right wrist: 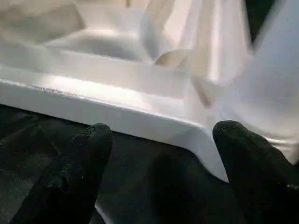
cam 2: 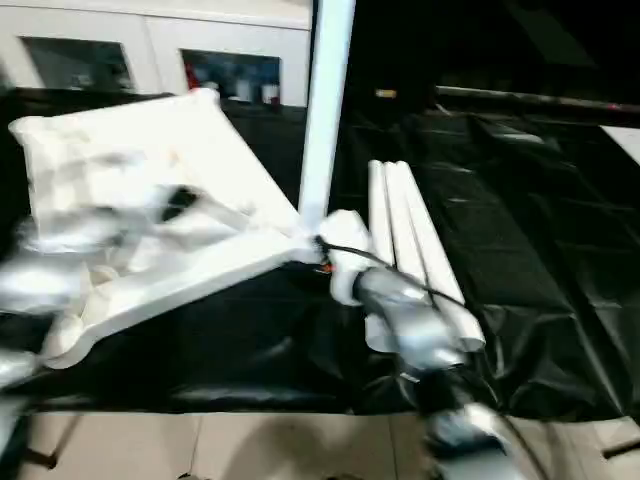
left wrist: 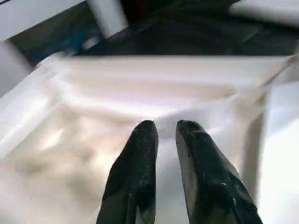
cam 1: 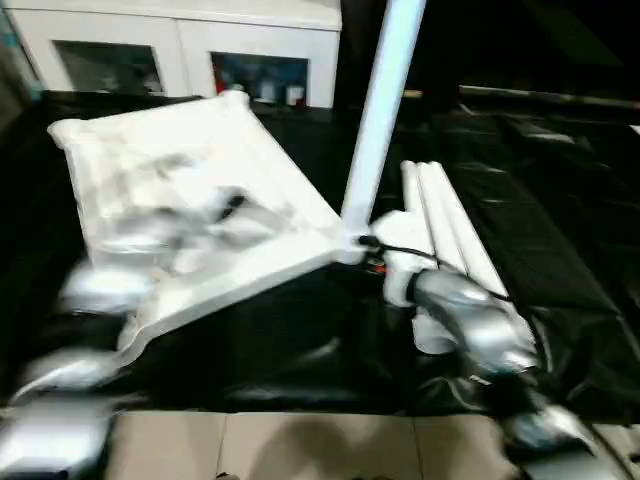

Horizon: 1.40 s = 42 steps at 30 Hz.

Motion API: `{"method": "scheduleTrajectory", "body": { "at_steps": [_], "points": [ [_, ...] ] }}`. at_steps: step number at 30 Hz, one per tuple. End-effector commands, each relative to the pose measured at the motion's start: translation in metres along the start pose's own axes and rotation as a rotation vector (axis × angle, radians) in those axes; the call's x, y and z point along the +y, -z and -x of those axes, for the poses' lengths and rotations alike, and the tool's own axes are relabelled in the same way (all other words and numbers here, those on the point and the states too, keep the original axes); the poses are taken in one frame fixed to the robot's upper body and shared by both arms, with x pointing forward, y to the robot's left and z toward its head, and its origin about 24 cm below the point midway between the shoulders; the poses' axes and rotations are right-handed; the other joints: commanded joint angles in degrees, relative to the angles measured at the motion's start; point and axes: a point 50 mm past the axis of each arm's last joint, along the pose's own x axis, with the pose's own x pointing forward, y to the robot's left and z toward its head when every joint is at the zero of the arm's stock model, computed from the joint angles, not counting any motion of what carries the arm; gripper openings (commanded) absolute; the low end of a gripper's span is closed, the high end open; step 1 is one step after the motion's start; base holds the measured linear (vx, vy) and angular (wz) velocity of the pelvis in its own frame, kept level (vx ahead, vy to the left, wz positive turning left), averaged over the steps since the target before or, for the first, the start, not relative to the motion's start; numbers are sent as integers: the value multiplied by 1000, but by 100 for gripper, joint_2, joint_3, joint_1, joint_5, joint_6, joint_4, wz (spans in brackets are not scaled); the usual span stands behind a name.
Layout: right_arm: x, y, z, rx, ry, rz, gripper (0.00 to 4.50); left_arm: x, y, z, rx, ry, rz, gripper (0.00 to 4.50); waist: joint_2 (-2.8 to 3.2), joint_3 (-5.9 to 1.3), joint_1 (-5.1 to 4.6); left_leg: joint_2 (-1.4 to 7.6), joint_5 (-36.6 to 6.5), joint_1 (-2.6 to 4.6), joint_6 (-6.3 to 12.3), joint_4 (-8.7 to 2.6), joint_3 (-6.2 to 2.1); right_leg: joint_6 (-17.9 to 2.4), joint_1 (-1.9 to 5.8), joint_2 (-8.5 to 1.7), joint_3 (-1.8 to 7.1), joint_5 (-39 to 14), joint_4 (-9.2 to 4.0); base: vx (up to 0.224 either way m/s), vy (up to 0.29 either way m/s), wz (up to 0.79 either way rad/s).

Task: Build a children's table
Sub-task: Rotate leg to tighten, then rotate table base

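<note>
Standing upright in the tabletop's (cam 1: 190,200) near corner socket, one white leg (cam 1: 385,100) runs long-axis vertical. Right gripper (right wrist: 159,163) sits just below that corner, fingers wide, nothing held; it is the nearer arm to the three spare legs (cam 1: 450,235), lying side by side just beyond the corner, long axes pointing away. Left gripper (left wrist: 166,135) hovers over the ribbed underside, fingers narrow, empty. Black cloth (cam 1: 560,220) underneath, a white glass-door cabinet (cam 1: 180,50) behind.

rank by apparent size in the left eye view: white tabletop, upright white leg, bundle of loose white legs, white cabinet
1. White ribbed plastic tabletop, upside down: largest.
2. White glass-door cabinet, cut by the frame.
3-4. Upright white tubular leg and bundle of loose white tubular legs: too alike to rank.
</note>
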Motion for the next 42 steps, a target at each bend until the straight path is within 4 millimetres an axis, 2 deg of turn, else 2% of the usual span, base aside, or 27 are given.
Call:
{"method": "scheduleTrajectory", "body": {
  "at_steps": [1, 2, 3, 5, 6, 7, 8, 9, 10, 11, 12, 13, 14, 15, 16, 17, 18, 20, 21, 23, 27, 31, 34, 37, 38, 41, 42],
  "points": [
    [0, 1, -4, 28, 1, 22, 384, 11, -8, 13, 10, -42, -3, 92, 68, -385, 26, 163, -1073, 128, -66, -357, -52, -1293, 265, -313, 229, -790, -282, 0, 0, 0],
    [3, 0, -8, 28, -14, 27, 384, 22, -8, 26, 49, -92, -13, 92, 100, -391, 46, 164, -1024, 136, -98, -358, -59, -1316, 265, -309, 227, -631, -242, 0, 0, 0],
    [5, -2, -11, 25, -30, 28, 384, 34, -8, 41, 100, -146, -27, 92, -8, -380, 55, 158, -964, 114, -87, -364, -60, -1297, 285, -308, 221, -577, -221, 0, 0, 0],
    [6, -3, -14, 24, -44, 31, 384, 46, -6, 63, 183, -208, -42, 92, 46, -360, 45, 161, -995, 113, -127, -379, -76, -1258, 280, -326, 229, -666, -224, 0, 0, 0],
    [7, -4, -15, 24, -45, 31, 384, 49, -5, 68, 203, -221, -46, 92, 21, -354, 41, 160, -1022, 130, -148, -380, -63, -1233, 267, -310, 229, -688, -243, 0, 0, 0],
    [6, -4, -17, 26, -41, 33, 384, 53, 0, 82, 288, -250, -79, 92, 8, -348, 31, 159, -1116, 146, -199, -386, -69, -1207, 261, -306, 230, -768, -247, 0, 0, 0],
    [5, -4, -19, 29, -34, 36, 384, 58, 6, 96, 376, -276, -119, 92, -24, -341, 9, 167, -1208, 119, -224, -401, -89, -1171, 272, -321, 231, -909, -240, 0, 0, 0],
    [5, -4, -19, 29, -34, 36, 384, 58, 6, 96, 376, -276, -119, 92, -24, -337, -2, 166, -1269, 123, -226, -407, -90, -1148, 263, -322, 235, -1013, -256, 0, 0, 0],
    [1, -4, -22, 32, 0, 38, 384, 60, 21, 114, 507, -279, -154, 92, -34, -332, 16, 170, -1338, 170, -240, -384, -73, -1133, 215, -333, 252, -1117, -282, 0, 0, 0],
    [1, -4, -22, 32, 0, 38, 384, 60, 21, 114, 507, -279, -154, 92, -43, -306, -9, 152, -1463, 101, -245, -424, -98, -1072, 243, -316, 253, -1403, -294, 0, 0, 0],
    [-1, -5, -23, 32, 19, 40, 384, 61, 27, 119, 543, -298, -143, 92, -34, -310, 25, 158, -1540, 154, -268, -412, -85, -1042, 207, -321, 260, -1507, -321, 0, 0, 0],
    [-6, -8, -24, 25, 50, 38, 384, 63, 45, 125, 620, -352, -135, 92, -24, -312, 35, 158, -1608, 186, -307, -398, -79, -1078, 169, -323, 273, -1482, -321, 0, 0, 0],
    [-7, -9, -25, 21, 54, 37, 384, 63, 50, 127, 642, -367, -128, 92, -29, -303, 35, 144, -1739, 166, -332, -409, -86, -1065, 169, -298, 268, -1561, -323, 0, 0, 0],
    [-8, -11, -25, 14, 53, 37, 384, 61, 55, 128, 664, -364, -129, 92, 0, -314, 62, 150, -1858, 208, -360, -398, -88, -1047, 142, -311, 273, -1606, -326, 0, 0, 0],
    [-8, -11, -26, 11, 52, 37, 384, 59, 56, 128, 671, -360, -128, 92, -11, -313, 63, 150, -1878, 200, -352, -401, -91, -1051, 148, -306, 272, -1591, -330, 0, 0, 0],
    [-8, -12, -26, 6, 50, 37, 384, 57, 59, 128, 683, -352, -125, 92, -20, -316, 75, 151, -1882, 183, -344, -406, -102, -1042, 169, -312, 269, -1593, -325, 0, 0, 0],
    [-8, -15, -26, -12, 51, 37, 384, 45, 69, 122, 689, -312, -98, 92, -9, -319, 91, 155, -1866, 190, -345, -408, -105, -1037, 164, -313, 267, -1576, -326, 0, 0, 0],
    [-9, -17, -26, -25, 55, 36, 384, 36, 74, 116, 675, -278, -70, 92, 0, -315, 109, 156, -1921, 184, -364, -414, -110, -1053, 163, -304, 261, -1541, -324, 0, 0, 0],
    [-10, -18, -27, -30, 57, 36, 384, 33, 74, 114, 662, -268, -57, 92, 44, -323, 141, 151, -1933, 201, -382, -405, -110, -1051, 153, -309, 266, -1517, -323, 0, 0, 0],
    [-11, -22, -26, -56, 64, 37, 384, 22, 76, 103, 609, -220, -18, 92, 50, -335, 167, 149, -1906, 205, -412, -403, -101, -1082, 156, -294, 263, -1322, -320, 0, 0, 0],
    [-15, -30, -22, -94, 66, 41, 384, 9, 78, 92, 581, -167, 22, 92, 15, -360, 176, 129, -1739, 159, -369, -391, -113, -1104, 220, -280, 248, -1031, -264, 0, 0, 0],
    [-22, -37, -9, -116, 95, 59, 384, -5, 79, 82, 563, -105, 37, 92, -5, -360, 172, 123, -1558, 144, -333, -384, -107, -1032, 239, -267, 250, -960, -259, 0, 0, 0],
    [-29, -40, 11, -93, 133, 66, 384, -21, 74, 64, 503, -45, 54, 92, -6, -361, 201, 117, -1423, 154, -310, -376, -96, -975, 252, -241, 247, -819, -260, 0, 0, 0],
    [-29, -39, 26, -56, 145, 76, 384, -33, 69, 48, 461, -5, 60, 92, 50, -355, 218, 104, -1576, 174, -332, -377, -99, -892, 239, -240, 252, -1073, -303, 0, 0, 0],
    [-29, -39, 30, -46, 150, 83, 384, -36, 68, 44, 452, 3, 57, 92, 26, -338, 248, 110, -1676, 203, -325, -376, -94, -851, 207, -232, 255, -1180, -333, 0, 0, 0],
    [-29, -37, 42, -3, 181, 77, 384, -47, 64, 27, 415, 34, 39, 92, 47, -354, 251, 108, -1814, 178, -351, -374, -117, -794, 224, -263, 257, -1466, -349, 0, 0, 0],
    [-28, -36, 50, 26, 196, 64, 384, -55, 61, 15, 388, 48, 28, 92, 76, -345, 248, 90, -1763, 162, -336, -378, -119, -734, 245, -234, 258, -1516, -373, 0, 0, 0]
  ]
}}
